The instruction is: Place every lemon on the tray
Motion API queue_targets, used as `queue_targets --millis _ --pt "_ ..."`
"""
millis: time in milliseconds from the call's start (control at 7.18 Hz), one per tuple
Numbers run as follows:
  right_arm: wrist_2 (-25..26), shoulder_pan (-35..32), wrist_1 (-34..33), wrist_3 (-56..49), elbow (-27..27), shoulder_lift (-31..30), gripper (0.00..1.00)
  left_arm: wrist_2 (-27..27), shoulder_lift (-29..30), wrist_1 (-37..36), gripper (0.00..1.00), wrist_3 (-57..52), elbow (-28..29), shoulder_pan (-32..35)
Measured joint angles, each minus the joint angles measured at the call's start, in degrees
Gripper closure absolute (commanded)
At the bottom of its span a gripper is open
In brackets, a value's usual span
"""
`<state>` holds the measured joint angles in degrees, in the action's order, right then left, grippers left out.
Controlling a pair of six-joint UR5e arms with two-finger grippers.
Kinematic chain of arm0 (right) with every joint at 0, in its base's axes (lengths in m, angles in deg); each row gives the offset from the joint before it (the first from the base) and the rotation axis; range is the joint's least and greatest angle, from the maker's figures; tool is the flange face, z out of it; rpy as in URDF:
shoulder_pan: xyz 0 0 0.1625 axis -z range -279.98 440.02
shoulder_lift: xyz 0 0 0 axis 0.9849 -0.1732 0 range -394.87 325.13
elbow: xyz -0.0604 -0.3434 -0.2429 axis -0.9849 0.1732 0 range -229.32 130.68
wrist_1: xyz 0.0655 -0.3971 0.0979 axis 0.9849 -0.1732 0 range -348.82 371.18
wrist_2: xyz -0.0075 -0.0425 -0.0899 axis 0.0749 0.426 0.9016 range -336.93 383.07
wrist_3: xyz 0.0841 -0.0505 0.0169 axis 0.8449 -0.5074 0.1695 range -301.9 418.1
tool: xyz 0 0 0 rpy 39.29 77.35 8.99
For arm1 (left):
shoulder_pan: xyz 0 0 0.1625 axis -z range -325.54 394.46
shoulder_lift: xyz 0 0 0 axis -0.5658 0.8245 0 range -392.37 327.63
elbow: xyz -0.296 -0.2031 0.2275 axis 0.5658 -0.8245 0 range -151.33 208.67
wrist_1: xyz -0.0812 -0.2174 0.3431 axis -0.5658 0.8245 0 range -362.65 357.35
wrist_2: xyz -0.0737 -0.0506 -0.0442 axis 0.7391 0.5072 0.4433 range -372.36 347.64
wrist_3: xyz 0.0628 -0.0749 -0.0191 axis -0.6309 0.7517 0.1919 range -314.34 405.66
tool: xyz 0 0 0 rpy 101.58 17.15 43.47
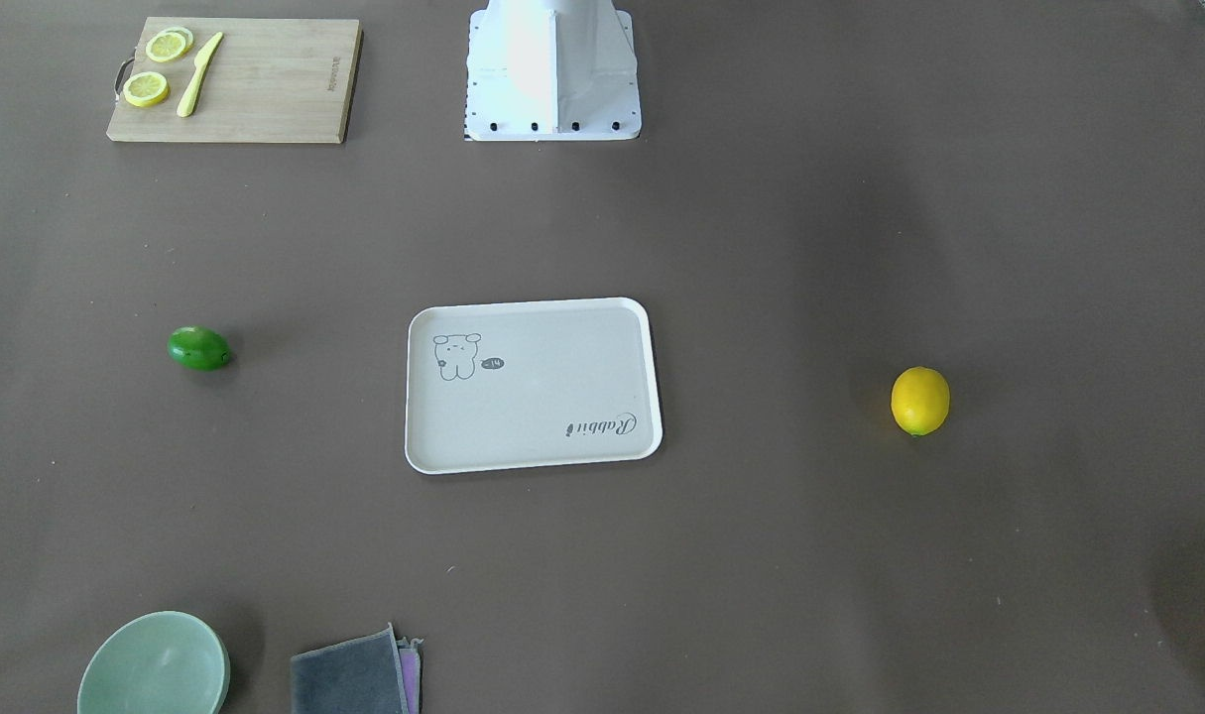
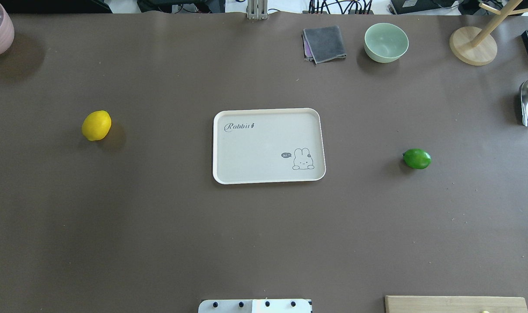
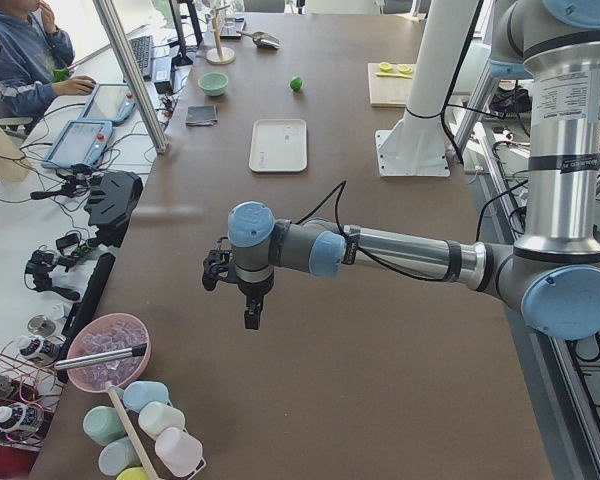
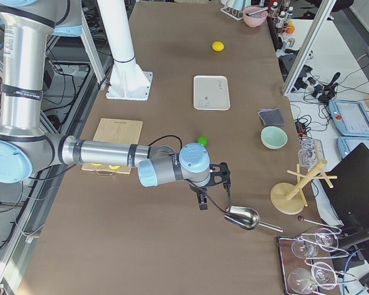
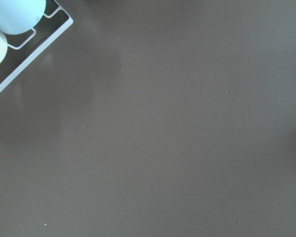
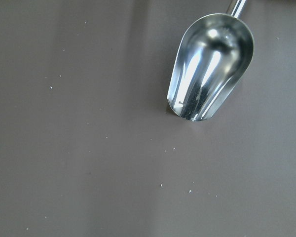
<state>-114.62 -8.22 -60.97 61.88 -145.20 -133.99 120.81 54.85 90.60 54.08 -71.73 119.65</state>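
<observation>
The left tool (image 3: 245,300) and the right tool (image 4: 209,184) hang over the counter's (image 2: 159,239) ends. I cannot tell whether either is released or clenched. The green lemon (image 2: 416,158) and the yellow lemon (image 2: 96,125) lie well apart from the tray (image 2: 264,148), one on each side. Both are oval, so an off-centre pinch could send either one rolling away.

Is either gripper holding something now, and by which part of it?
Nothing appears held: the yellow lemon and the green lemon lie on the table, far from the left gripper and the right gripper.
</observation>
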Motion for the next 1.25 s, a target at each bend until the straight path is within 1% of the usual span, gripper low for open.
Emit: queue_targets --millis 975,1253 --pt "0.08 0.08 0.07 -0.13 -0.29 -0.20 0.00 0.20 -0.10 0.07 0.02 -0.35 -1.38 -0.31" --pt "-0.15 0.12 0.07 -0.03 -0.39 -0.19 0.00 0.39 0.24 0.52 0.02 -0.26 -0.97 -0.88"
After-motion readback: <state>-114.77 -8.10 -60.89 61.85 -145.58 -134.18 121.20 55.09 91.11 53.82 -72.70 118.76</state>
